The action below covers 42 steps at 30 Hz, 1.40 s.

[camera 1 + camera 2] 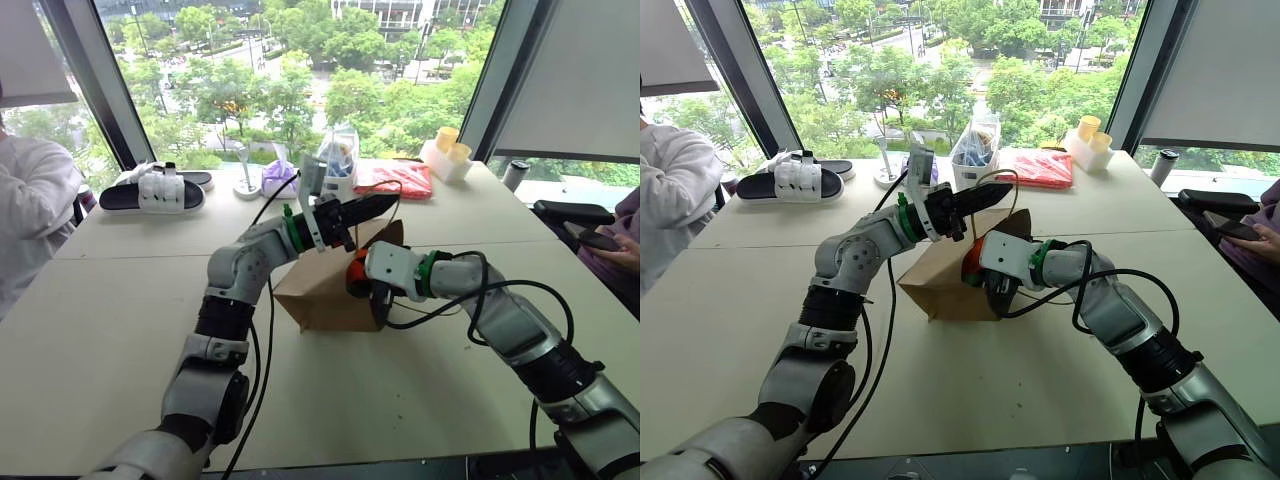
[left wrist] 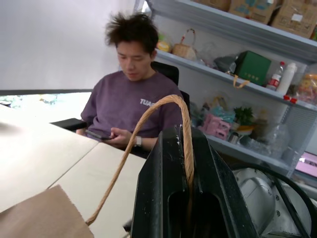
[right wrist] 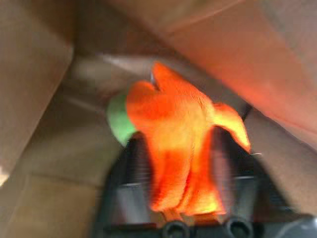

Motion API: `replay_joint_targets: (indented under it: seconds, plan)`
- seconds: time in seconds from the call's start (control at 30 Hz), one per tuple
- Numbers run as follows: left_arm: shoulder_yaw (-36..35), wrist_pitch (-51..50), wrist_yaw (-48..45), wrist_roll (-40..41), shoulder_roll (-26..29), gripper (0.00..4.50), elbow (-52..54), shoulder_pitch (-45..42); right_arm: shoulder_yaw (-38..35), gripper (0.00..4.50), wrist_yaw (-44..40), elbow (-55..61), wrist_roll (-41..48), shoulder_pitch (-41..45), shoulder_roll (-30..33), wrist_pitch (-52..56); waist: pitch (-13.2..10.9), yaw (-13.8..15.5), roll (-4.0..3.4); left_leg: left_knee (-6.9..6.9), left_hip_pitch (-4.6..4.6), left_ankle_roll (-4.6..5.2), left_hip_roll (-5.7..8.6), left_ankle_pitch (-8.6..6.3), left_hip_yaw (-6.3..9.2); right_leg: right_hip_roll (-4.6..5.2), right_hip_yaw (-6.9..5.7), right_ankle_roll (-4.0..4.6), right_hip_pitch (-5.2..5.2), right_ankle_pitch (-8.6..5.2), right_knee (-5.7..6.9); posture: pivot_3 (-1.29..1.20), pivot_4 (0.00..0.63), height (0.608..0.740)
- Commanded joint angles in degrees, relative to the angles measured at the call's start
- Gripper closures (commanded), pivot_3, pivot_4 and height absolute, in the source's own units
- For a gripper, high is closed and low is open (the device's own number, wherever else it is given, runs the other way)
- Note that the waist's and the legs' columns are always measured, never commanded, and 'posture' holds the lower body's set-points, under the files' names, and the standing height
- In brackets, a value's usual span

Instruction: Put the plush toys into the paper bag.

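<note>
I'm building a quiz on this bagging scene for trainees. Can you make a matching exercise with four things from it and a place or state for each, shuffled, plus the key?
Things:
1. orange plush toy
2. green plush toy
3. twine handle
4. sandal

Places or states:
A. pinched in the shut left gripper, lifted above the paper bag
B. lying on the table at the far left, near the window
C. between the fingers of the right gripper, at the bag's mouth
D. deeper inside the bag, partly hidden behind the orange one

Pairs: 1-C, 2-D, 3-A, 4-B
</note>
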State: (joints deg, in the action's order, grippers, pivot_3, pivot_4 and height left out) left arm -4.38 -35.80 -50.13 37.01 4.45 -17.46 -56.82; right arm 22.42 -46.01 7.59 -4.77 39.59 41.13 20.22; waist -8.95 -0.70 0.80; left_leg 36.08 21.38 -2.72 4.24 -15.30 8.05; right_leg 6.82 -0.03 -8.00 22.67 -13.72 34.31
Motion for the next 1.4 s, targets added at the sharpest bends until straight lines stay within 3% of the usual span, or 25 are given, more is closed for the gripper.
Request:
replay_joint_targets:
  seconds: [0.03,0.07,0.13,0.27,0.33,0.47,0.63,0.87,1.0,1.13,1.23,1.4]
  plan:
    - [-2.38,1.58,0.86,1.17,-0.06,4.5,-0.59,-2.32,-2.98,0.63,0.5,2.27,-1.85,0.35,0.46,-1.22,0.0,-0.02,0.0,0.0,0.0,0.0,0.0,0.0,0.0,0.0,0.0,0.0,0.0,0.0,0.0,0.0,0.15,0.74]
    - [-2.5,1.67,0.93,1.14,-0.13,4.5,-0.77,-2.4,-3.61,0.07,0.45,2.78,-1.78,0.08,0.48,-0.96,0.0,-0.02,0.0,0.0,0.0,0.0,0.0,0.0,0.0,0.0,0.0,0.0,0.01,0.0,0.01,0.0,0.15,0.74]
    - [-2.76,1.88,1.05,1.06,-0.26,4.5,-1.07,-2.37,-6.78,0.03,0.02,5.89,-0.38,-1.37,1.53,1.11,0.0,0.03,0.0,-0.01,0.01,0.0,0.0,0.0,0.0,0.0,0.0,0.0,0.02,0.0,0.0,0.0,0.15,0.74]
    - [-2.46,2.44,0.87,0.56,-0.27,4.5,-1.37,-1.52,-24.66,0.03,-0.01,17.74,11.87,-8.13,1.73,16.71,0.0,0.66,0.01,-0.01,0.09,0.0,0.02,0.0,0.08,0.0,0.0,0.0,0.01,0.01,-0.04,0.0,0.15,0.74]
    - [-2.47,2.49,0.87,0.66,-0.27,4.5,-1.28,-1.41,-30.14,0.03,1.22,21.45,15.83,-10.26,0.45,22.09,0.0,0.98,0.01,-0.01,0.08,0.01,0.02,-0.01,0.07,0.0,0.01,-0.01,-0.01,0.02,-0.07,0.0,0.15,0.74]
    - [-2.6,2.42,0.72,0.94,-0.27,4.5,-0.72,-1.02,-44.6,0.03,9.03,28.35,19.87,-18.6,-5.34,33.94,0.01,1.42,0.02,-0.02,-0.02,0.04,-0.02,-0.02,0.08,-0.02,0.0,0.02,-0.07,0.03,-0.01,0.0,0.15,0.74]
    - [-1.89,2.97,-0.04,0.48,-0.95,4.5,-1.18,-0.37,-57.96,0.03,13.41,31.29,30.68,-30.64,-19.7,41.85,0.04,1.43,-0.02,0.01,-0.02,0.11,0.0,-0.06,0.08,-0.01,0.02,0.03,-0.1,0.04,0.0,0.0,0.15,0.74]
    - [-1.52,2.27,-0.68,0.82,-1.54,4.5,-0.81,-0.33,-58.77,0.03,16.81,30.76,39.38,-39.02,-27.8,43.5,0.11,0.9,-0.15,-0.02,-0.1,0.36,-0.02,-0.2,-0.01,-0.03,0.07,0.03,-0.04,0.04,0.13,0.0,0.15,0.74]
    - [-1.4,2.48,-0.69,0.61,-1.71,4.5,-1.11,-0.63,-55.59,0.03,17.5,30.29,46.0,-42.27,-33.49,43.01,0.12,0.87,-0.18,-0.02,-0.15,0.36,-0.04,-0.2,0.02,-0.06,0.06,0.03,-0.06,0.04,0.17,0.0,0.15,0.74]
    - [-1.16,2.73,-0.64,0.28,-1.65,4.5,-1.04,-0.64,-51.72,0.03,22.31,26.61,46.08,-41.68,-37.06,41.65,0.13,0.74,-0.18,0.02,-0.14,0.35,-0.04,-0.2,0.0,-0.06,0.07,0.03,-0.06,0.04,0.17,0.0,0.15,0.74]
    - [-1.25,2.75,-0.42,0.3,-1.57,4.5,-0.89,-0.57,-52.47,0.87,24.85,25.02,48.99,-39.44,-39.39,38.75,0.13,0.76,-0.19,0.01,-0.14,0.35,-0.03,-0.2,0.01,-0.06,0.07,0.03,-0.05,0.04,0.18,0.0,0.15,0.74]
    - [-1.27,2.7,-0.22,0.32,-1.46,4.5,-0.58,-0.33,-50.69,3.54,26.75,24.22,50.99,-38.69,-38.82,35.29,0.13,0.78,-0.19,-0.01,-0.13,0.35,-0.03,-0.2,0.02,-0.06,0.07,0.03,-0.04,0.04,0.18,0.0,0.15,0.74]
